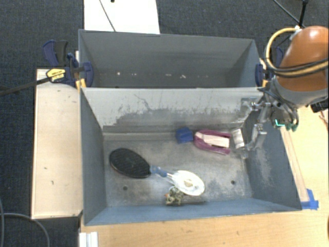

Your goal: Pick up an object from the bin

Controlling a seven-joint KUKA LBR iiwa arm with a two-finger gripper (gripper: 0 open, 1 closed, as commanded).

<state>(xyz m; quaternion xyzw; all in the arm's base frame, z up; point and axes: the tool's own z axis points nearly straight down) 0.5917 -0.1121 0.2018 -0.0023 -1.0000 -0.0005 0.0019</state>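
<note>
Behind the scuffed grey bin [93, 153], dark carpet [31, 14] covers the floor.

Robotics lab, bin-picking test station. A grey metal bin [95, 138] sits at centre with dark carpet [31, 14] behind it and to the left. At 2 o'clock a robot arm [285, 94] with an orange cover [308, 45] and looped cabling leans over the bin's rim. At 12 o'clock a black cable [106, 9] crosses a white sheet [139, 14], and more cable trails over the carpet at 9 o'clock. On the bin floor is an unrelated mix: a black oval brush [128, 163], a purple-and-white item [212, 140] and a white disc [189, 183].
</note>
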